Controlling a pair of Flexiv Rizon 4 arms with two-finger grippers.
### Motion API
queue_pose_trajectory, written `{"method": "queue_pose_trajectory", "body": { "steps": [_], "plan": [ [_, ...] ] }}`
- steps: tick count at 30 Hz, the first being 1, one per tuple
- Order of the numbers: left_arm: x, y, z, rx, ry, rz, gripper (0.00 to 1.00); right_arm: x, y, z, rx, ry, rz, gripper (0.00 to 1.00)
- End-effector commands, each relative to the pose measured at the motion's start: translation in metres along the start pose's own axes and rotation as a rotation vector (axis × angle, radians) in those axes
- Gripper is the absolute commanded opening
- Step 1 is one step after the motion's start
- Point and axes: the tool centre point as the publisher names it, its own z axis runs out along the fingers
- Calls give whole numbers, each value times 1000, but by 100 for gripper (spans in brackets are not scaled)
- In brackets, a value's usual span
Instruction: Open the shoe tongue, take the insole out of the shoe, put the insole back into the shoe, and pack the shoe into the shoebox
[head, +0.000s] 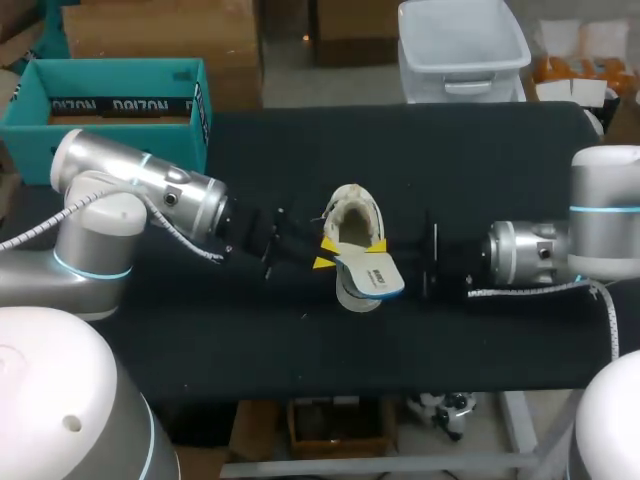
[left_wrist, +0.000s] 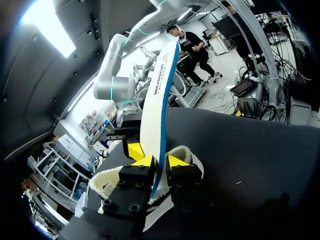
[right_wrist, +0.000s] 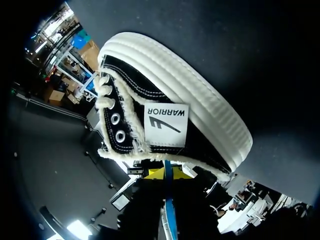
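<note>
White insole (left_wrist: 152, 115), clamped in the left end effector (left_wrist: 161, 161), sticks up over the shoe (head: 355, 225) on the counter (head: 500, 160). Right end effector (head: 377, 245) sits by the shoe, nearly closed.

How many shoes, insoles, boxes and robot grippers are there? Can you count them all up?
shoe: 1
insole: 1
shoebox: 1
grippers: 2, the left gripper and the right gripper
Total: 5
</note>
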Motion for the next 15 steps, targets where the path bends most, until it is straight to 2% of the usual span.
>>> {"method": "queue_pose_trajectory", "body": {
  "steps": [1,3,8,13,15],
  "plan": [
    [0,3,6,-3,-4,2,25,0,2,0,-2,1,1,0],
    [0,3,8,-6,-3,4,30,0,2,0,-8,1,1,0],
    [-1,5,11,-18,-7,8,29,-1,6,1,-36,2,12,0],
    [-3,10,13,-39,-16,10,23,0,11,2,-51,2,15,0],
    [-3,13,13,-47,-20,8,15,0,13,1,-57,2,15,0]
  ]
}}
